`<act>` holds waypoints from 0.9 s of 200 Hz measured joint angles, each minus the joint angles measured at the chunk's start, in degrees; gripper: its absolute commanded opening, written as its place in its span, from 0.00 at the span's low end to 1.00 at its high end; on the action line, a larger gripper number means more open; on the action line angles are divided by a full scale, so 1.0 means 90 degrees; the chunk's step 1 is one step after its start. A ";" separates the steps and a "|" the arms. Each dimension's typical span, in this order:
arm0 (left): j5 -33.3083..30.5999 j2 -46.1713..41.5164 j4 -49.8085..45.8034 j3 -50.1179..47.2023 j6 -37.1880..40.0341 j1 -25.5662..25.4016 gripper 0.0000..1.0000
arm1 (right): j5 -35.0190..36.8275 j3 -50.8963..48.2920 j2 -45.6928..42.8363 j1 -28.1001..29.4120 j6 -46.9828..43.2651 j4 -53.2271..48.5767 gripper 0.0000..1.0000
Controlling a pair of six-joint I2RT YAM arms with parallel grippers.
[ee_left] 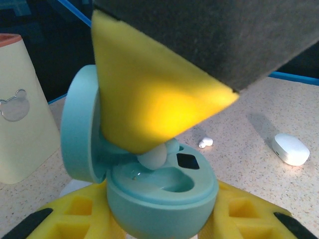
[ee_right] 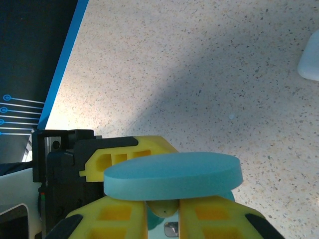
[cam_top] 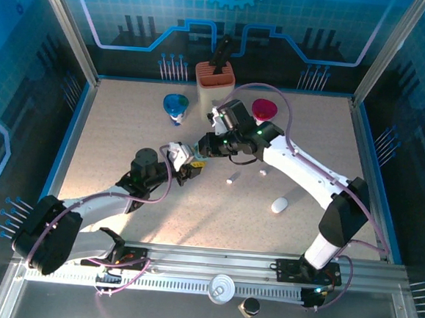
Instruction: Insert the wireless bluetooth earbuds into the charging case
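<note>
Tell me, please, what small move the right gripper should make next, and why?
Probably lower the right gripper a touch, then open it. The white earbud it seems to pinch hangs at the mouth of a well in the open teal case, which the left gripper holds, and does not look fully seated yet.

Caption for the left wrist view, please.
Left gripper grips the open teal charging case; right gripper holds a white earbud in its well.

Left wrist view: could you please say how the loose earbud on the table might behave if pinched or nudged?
The loose earbud looks tiny and glossy, so it is probably light and may slip from a pinch. Being rounded on a smooth table, it might roll if nudged.
</note>
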 measured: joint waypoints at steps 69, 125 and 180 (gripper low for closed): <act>-0.0221 0.0046 -0.0063 0.0097 -0.0170 0.0000 0.29 | -0.0143 0.0010 0.0056 0.0051 0.0153 0.0090 0.18; -0.0386 0.0056 -0.0058 0.0114 -0.0413 -0.0005 0.30 | -0.0155 -0.0002 0.0056 0.0053 0.0291 0.0138 0.38; -0.0425 0.0056 0.0080 0.0104 -0.0510 -0.0007 0.31 | -0.0046 -0.0002 -0.0061 0.0039 0.0194 0.0112 0.46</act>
